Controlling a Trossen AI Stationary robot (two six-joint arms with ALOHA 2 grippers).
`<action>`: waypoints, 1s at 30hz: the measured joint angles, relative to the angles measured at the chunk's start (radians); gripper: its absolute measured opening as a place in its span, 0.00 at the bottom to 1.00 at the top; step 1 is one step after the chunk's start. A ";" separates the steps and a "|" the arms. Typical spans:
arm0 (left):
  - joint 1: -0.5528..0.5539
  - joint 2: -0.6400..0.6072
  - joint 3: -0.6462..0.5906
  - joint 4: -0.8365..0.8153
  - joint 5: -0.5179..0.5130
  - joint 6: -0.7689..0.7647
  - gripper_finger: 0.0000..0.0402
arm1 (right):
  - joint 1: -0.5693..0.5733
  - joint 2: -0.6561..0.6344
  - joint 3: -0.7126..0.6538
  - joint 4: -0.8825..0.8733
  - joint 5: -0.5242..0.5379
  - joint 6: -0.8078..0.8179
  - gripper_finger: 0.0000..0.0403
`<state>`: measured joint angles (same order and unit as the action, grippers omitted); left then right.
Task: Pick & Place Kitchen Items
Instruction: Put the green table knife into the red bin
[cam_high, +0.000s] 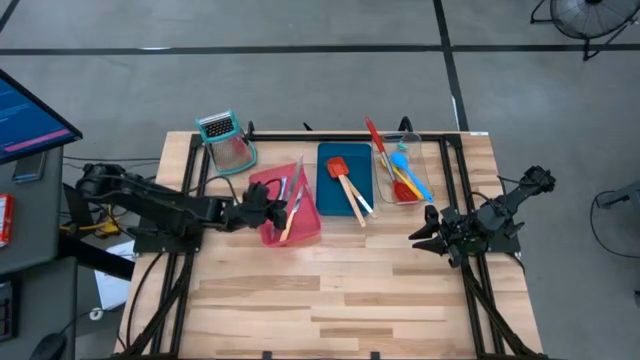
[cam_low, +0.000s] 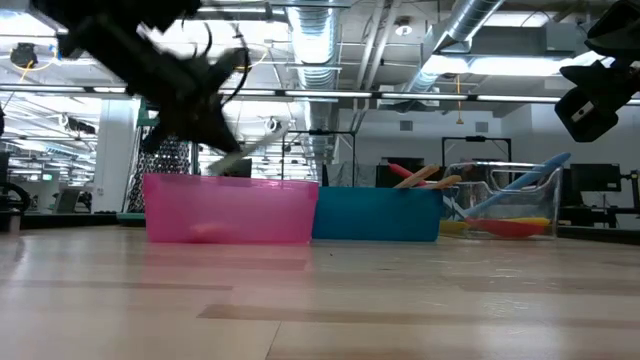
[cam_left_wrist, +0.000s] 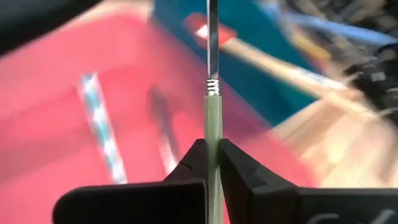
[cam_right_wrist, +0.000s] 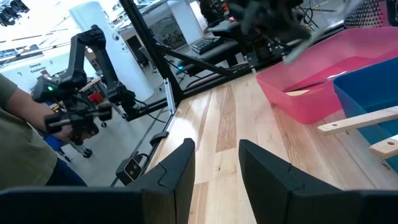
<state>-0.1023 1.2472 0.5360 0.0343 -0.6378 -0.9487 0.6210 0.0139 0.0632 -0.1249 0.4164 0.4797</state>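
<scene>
Left tool: (cam_left_wrist: 212, 163) clenched on the pale green handle of a slim knife (cam_left_wrist: 212, 74), pinched low on the handle so the metal blade runs straight ahead, clear of the fingers (cam_left_wrist: 239, 171).
Left tool place: left of centre in the high view, over the pink tray's (cam_high: 305, 232) left rim, probably so the knife can go in with the others.
Knife look: thin, green handle, a short coiled collar, then a narrow grey blade.
Pink tray: already holds other slim utensils lying lengthwise, one with a blue-and-white striped handle (cam_left_wrist: 99, 127).
Blue tray: (cam_high: 328, 195) centre of the high view, holding a wooden-handled red spatula (cam_high: 341, 172).
Clear tray: (cam_high: 432, 190) right of it, with the long red spoon (cam_high: 377, 140) and the blue spoon (cam_high: 405, 165).
Right tool: (cam_right_wrist: 214, 165) fingers apart, grasping nothing, waiting above the worktop (cam_high: 330, 290) at right of the high view.
</scene>
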 joint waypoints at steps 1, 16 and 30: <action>0.003 0.010 -0.016 -0.007 0.001 -0.038 0.01 | 0.000 0.000 0.000 0.000 0.000 0.000 0.31; 0.012 0.030 -0.141 0.019 0.097 -0.230 0.01 | 0.000 0.000 0.000 0.000 0.000 0.000 0.31; 0.014 0.030 -0.141 0.022 0.118 -0.235 0.05 | 0.000 0.000 0.000 0.000 0.000 0.000 0.31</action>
<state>-0.0883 1.2774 0.3950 0.0565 -0.5196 -1.1833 0.6209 0.0139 0.0632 -0.1249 0.4164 0.4797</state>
